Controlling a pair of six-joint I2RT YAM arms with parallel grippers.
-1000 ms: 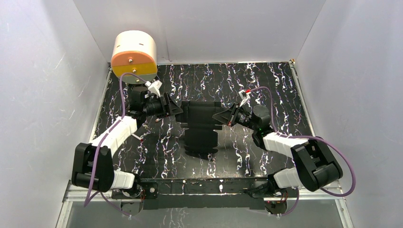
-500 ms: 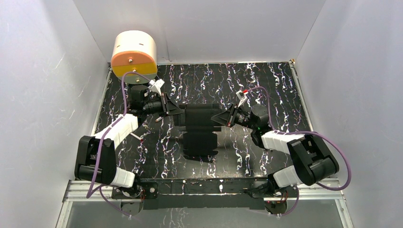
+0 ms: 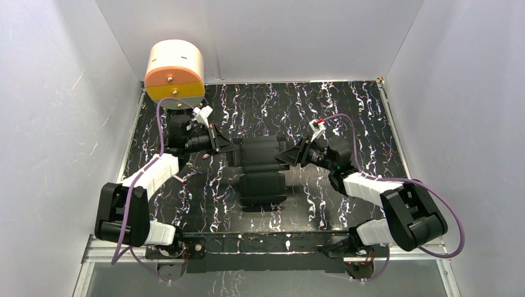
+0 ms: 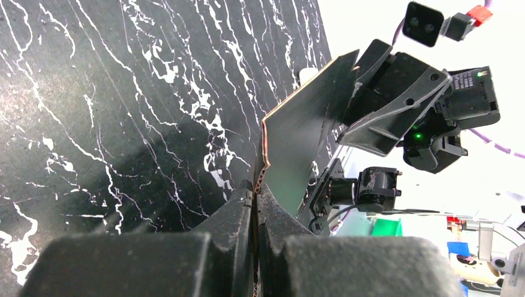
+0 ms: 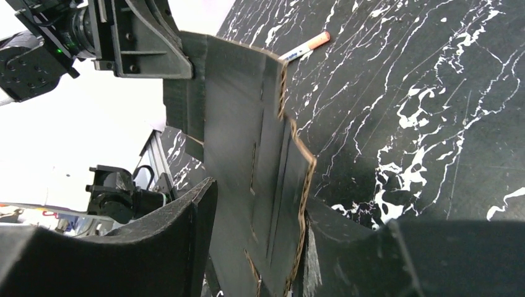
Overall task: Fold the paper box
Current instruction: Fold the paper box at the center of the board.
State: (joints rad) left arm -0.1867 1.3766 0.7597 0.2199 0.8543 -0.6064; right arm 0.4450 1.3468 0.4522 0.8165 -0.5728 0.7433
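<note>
Black card, matte and creased, is what both my claws meet over. The paper box [image 3: 263, 179] is held over the middle of the worktop [image 3: 359, 111], between my two arms, with its long axis running from the near edge toward the far wall. Its near part hangs down above the marbled surface, and its far part is lifted.

That raised part stands between my left claw [image 3: 234, 150] at its left edge and my right claw [image 3: 280, 156] at its right edge. Each claw has the card straight ahead of it, and neither arm is clearly the nearer.

My left claw is pressed together on the thin edge of the card. From its wrist, the brown corrugated core runs straight out of the pinch and the panel rises tilted beyond it. My right claw has a finger on either side of the opposite flap, but from that wrist I cannot tell whether they clamp the card or only straddle it.

The blank looks like thin corrugated board, with stepped, notched edges, narrow slots and parallel creases. I judge that the next fold turns on bringing the two side edges toward each other along those creases while the near part hangs down.
</note>
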